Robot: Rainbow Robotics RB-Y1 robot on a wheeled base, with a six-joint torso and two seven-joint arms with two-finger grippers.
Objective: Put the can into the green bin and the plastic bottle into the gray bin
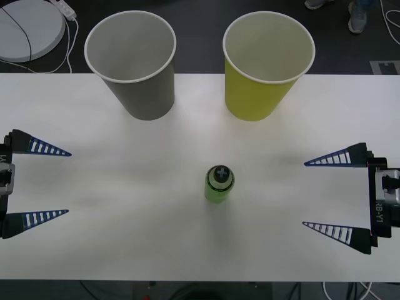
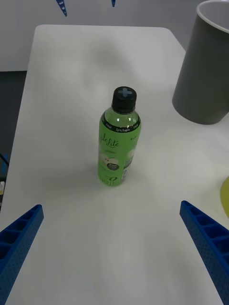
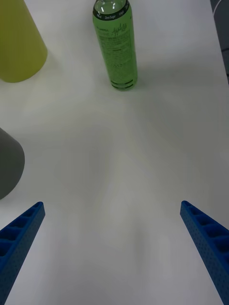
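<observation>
While both arms are held raised at the two sides of the white table [image 1: 187, 244], the plastic bottle [image 1: 219, 183] is seen standing upright near the middle of it, black screw cap up, well apart from either gripper. The left gripper [image 1: 39, 182] is placed at the left edge of the front view, its blue ribbed fingers [image 1: 47, 149] spread wide and pointed inward over bare tabletop, with nothing held between them. The right gripper [image 1: 337, 194] is mirrored at the right edge, its fingers [image 1: 334, 157] likewise spread wide and nothing gripped. At the far side of the table the gray bin [image 1: 134, 62] is set upright to the left and the green bin [image 1: 265, 62] upright to the right, with a clear gap between them; both show a white rim and a pale inside, and nothing can be made out inside either. The bottle is positioned nearer the robot than both bins, roughly in line with the gap between them and touching neither. From the right wrist view the bottle [image 2: 119, 143] is seen with its green label facing the camera and the gray bin [image 2: 202, 66] beyond it. From the left wrist view the bottle [image 3: 116, 45] is seen beside the green bin [image 3: 19, 43], with part of the gray bin [image 3: 9, 164] nearer the camera.
</observation>
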